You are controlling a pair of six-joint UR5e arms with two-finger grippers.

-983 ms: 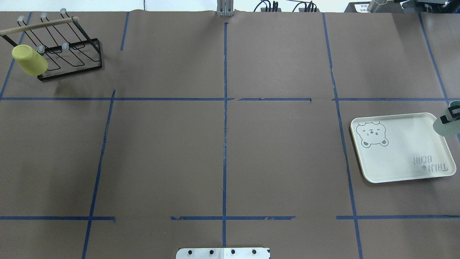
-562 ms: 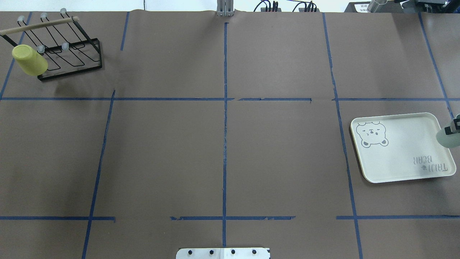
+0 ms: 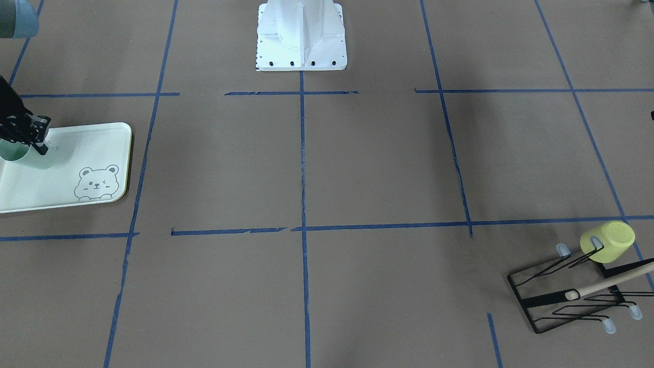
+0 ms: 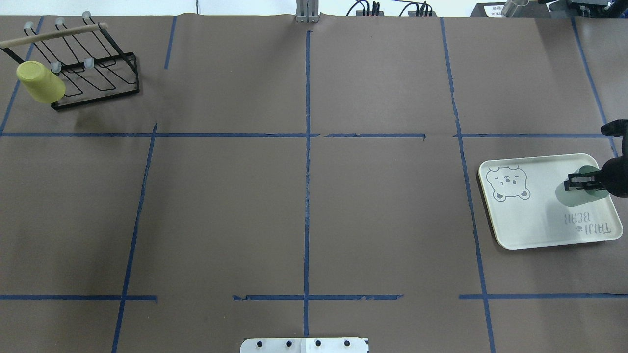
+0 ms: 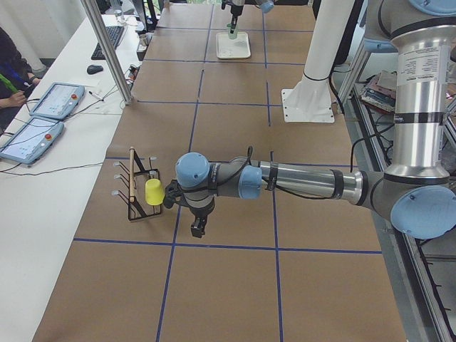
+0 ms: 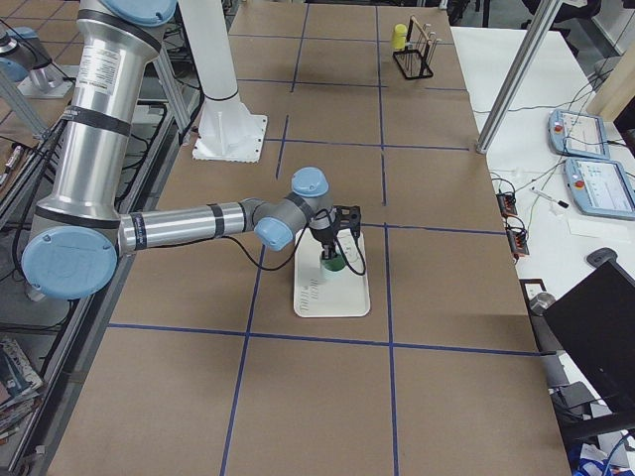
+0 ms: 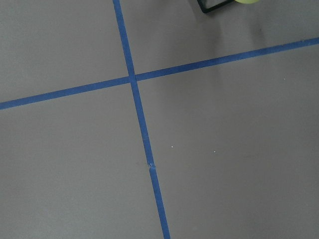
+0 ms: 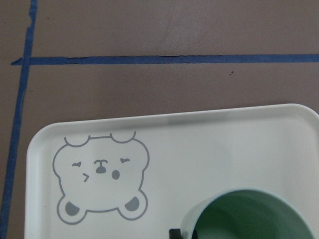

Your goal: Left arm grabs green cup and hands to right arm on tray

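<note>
My right gripper [image 4: 582,182] is shut on the rim of the pale mint-green cup [image 4: 571,196] and holds it upright over the right part of the cream tray [image 4: 530,220], near the lettering. I cannot tell whether the cup touches the tray. The cup [image 8: 249,219] and the tray's bear drawing [image 8: 99,177] show in the right wrist view. In the front view the cup [image 3: 20,157] is at the left edge under the gripper [image 3: 30,138]. My left gripper [image 5: 197,229] shows only in the exterior left view, pointing down beside the rack; I cannot tell if it is open.
A black wire cup rack [image 4: 93,73] stands at the far left with a yellow-green cup [image 4: 40,82] hung on it. Blue tape lines cross the brown table. The robot's base plate [image 4: 304,344] is at the near edge.
My right gripper has come in from the right edge with the green cup and moved left over the tray. The rack and yellow-green cup have not moved.
</note>
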